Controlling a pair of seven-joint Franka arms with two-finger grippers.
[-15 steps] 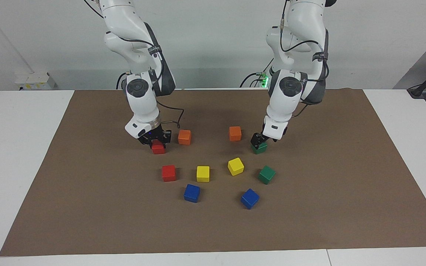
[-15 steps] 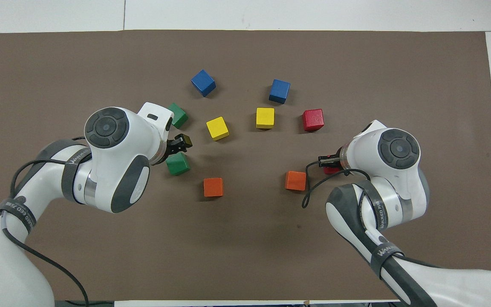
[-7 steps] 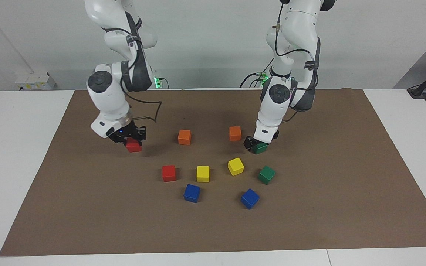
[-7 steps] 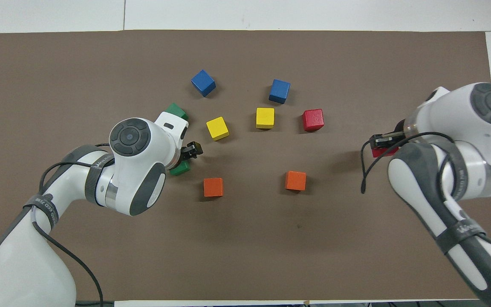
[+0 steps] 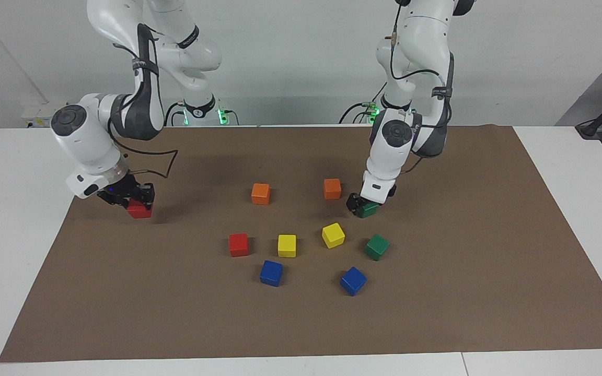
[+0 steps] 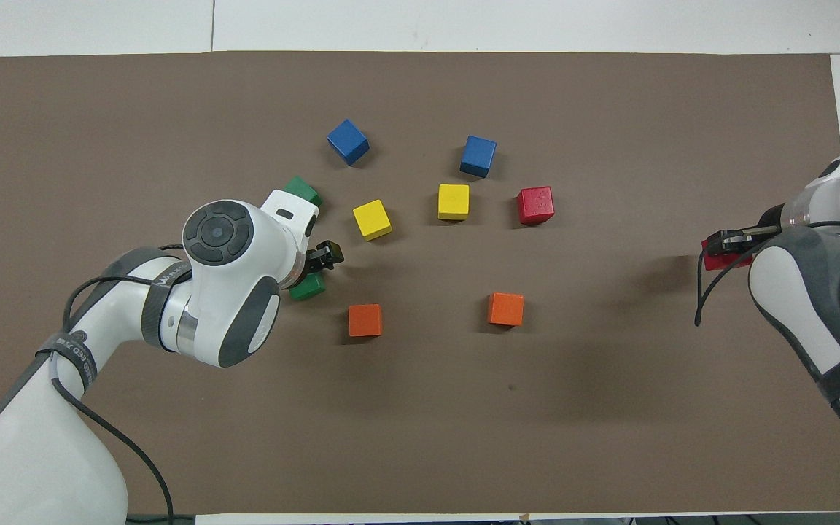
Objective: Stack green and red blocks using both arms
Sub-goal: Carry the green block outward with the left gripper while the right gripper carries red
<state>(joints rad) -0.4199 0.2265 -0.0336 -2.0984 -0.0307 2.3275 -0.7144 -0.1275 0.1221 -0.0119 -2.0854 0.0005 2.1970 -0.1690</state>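
My right gripper [image 5: 132,200] is shut on a red block [image 5: 139,209] and holds it low over the brown mat near the mat's edge at the right arm's end; the gripper also shows in the overhead view [image 6: 728,240]. My left gripper [image 5: 359,203] is down at a green block [image 5: 368,210] that rests on the mat beside an orange cube; the wrist partly covers this block in the overhead view [image 6: 308,287]. A second green block [image 5: 377,246] and a second red block [image 5: 238,244] lie farther from the robots.
Two orange cubes [image 5: 261,194] [image 5: 332,188], two yellow cubes [image 5: 287,245] [image 5: 333,235] and two blue cubes [image 5: 271,272] [image 5: 353,280] lie in the middle of the brown mat [image 5: 437,313]. White table borders the mat at both ends.
My right gripper has carried its red block sideways from beside an orange cube to the mat's edge at the right arm's end. My left gripper has stayed at the green block, settling slightly.
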